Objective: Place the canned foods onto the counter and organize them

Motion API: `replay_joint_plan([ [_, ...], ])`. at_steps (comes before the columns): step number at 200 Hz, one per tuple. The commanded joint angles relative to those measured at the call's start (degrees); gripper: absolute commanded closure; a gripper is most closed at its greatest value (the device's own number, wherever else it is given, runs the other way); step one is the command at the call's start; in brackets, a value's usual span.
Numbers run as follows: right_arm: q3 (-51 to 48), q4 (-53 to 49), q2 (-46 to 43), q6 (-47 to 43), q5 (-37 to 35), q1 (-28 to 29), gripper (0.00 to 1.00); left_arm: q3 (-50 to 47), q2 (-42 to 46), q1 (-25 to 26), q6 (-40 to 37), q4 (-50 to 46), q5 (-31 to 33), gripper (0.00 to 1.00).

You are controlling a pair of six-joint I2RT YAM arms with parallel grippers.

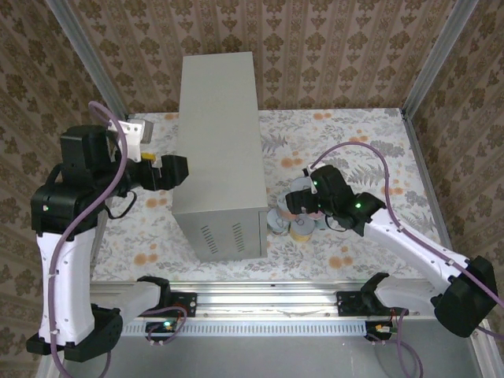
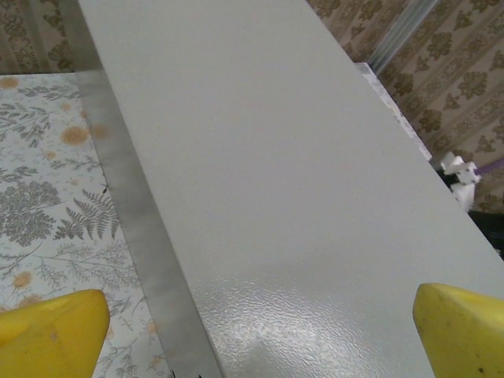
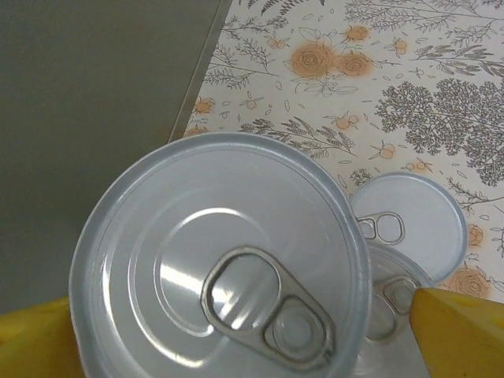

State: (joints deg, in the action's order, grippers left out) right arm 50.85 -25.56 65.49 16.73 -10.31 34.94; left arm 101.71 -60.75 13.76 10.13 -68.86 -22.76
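Right, from above we see the counter point(image 1: 219, 134), the tall grey box standing in the middle of the floral surface point(image 1: 346, 150), with its vent slots point(image 1: 224, 235) on the near face. The left gripper point(image 1: 178, 171) hovers at the counter's left edge, its jaws wide apart with nothing held between them. The left wrist camera tells us the same. The two yellow fingertips point(image 2: 52, 335) sit in the bottom corners, spread wide. One is over the floral surface point(image 2: 47, 197) and the other over the counter point(image 2: 299, 197), whose flat painted top runs away beneath them.

Now over to the right. The cans point(image 1: 290, 224) are bunched on the floral surface just beside the counter's near right corner, not yet up on top. How many there are we cannot tell, because the arm covers part of the bunch. The right gripper point(image 1: 305, 206) hangs directly over them.

From the right wrist camera we get the close view. One can point(image 3: 213, 260) sits large in the middle, white lid up and pull tab point(image 3: 268, 311) towards us, between the yellow fingertips point(image 3: 465, 335). These jaws are spread too. The right-hand fingertip stands clear of the lid's rim, and we cannot tell whether the left-hand one touches it. A second can point(image 3: 413, 224) stands just beside the first, and a third can point(image 3: 390, 303) peeks out, partly hidden under the first's rim. The counter point(image 3: 94, 118) shows its grey wall on the left, close to that first can.
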Motion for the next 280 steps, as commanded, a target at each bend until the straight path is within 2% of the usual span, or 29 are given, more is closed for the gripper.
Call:
replay_joint_plan([
  [1, 1.0, 2.5, 0.9, 0.8, -2.3, 0.3, 0.00, 1.2, 0.2, 1.0, -2.2, -1.4, -2.4, 0.00],
  [31, 1.4, 3.7, 2.6, 0.8, -3.0, 0.4, 0.00, 1.4, 0.4, 2.2, -2.4, -1.1, -2.3, 0.00],
  [115, 3.1, 2.5, 3.3, 1.5, -4.7, 1.3, 0.13, 2.4, 0.0, 4.2, -2.4, 0.9, -3.6, 0.00],
  [209, 4.8, 0.1, 5.0, -1.7, -7.1, 1.2, 0.28, 3.5, -2.6, 7.2, -2.0, 3.2, -3.2, 0.00],
  [280, 6.3, -1.1, 0.3, -2.5, -4.9, 1.2, 0.36, 3.4, -3.1, 10.0, -2.9, 3.2, -2.8, 0.00],
])
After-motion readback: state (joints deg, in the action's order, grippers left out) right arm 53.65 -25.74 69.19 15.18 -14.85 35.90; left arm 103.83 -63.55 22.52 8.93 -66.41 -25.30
